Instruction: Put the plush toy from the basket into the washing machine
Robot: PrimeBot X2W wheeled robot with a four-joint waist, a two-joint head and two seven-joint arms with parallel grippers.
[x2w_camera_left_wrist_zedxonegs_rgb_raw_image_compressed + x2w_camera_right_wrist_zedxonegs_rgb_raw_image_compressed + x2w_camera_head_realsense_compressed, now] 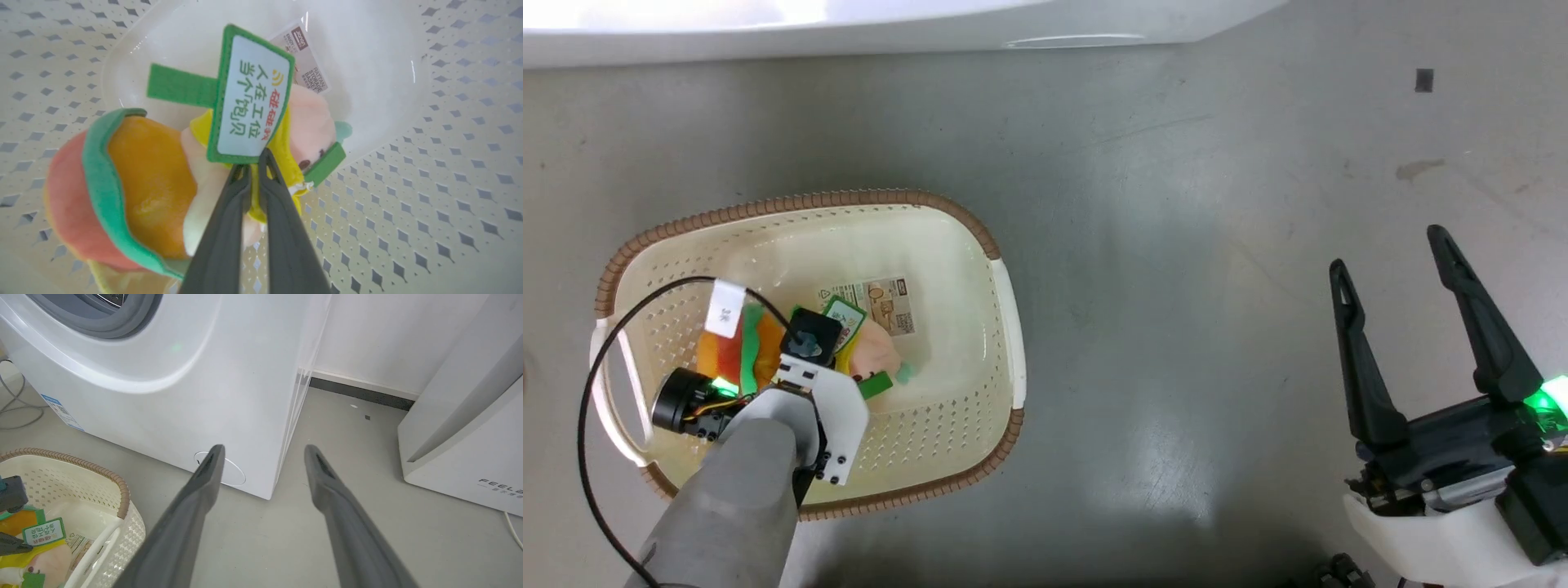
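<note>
Inside the basket (449, 163), my left gripper (255, 161) has its jaws pressed almost together on the yellow body of the plush toy (151, 179), just below the green-white tag (251, 98). The orange part of the toy is to the left of these jaws. My right gripper (1387, 247) hangs wide open and holds nothing above the grey floor (1176, 327). The washing machine (163, 388) stands ahead of its jaws.

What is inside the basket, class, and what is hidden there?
The plush toy lies in the basket, the left gripper shut on its yellow fabric. The toy partly covers a printed label; whatever lies beneath the toy is hidden.
</note>
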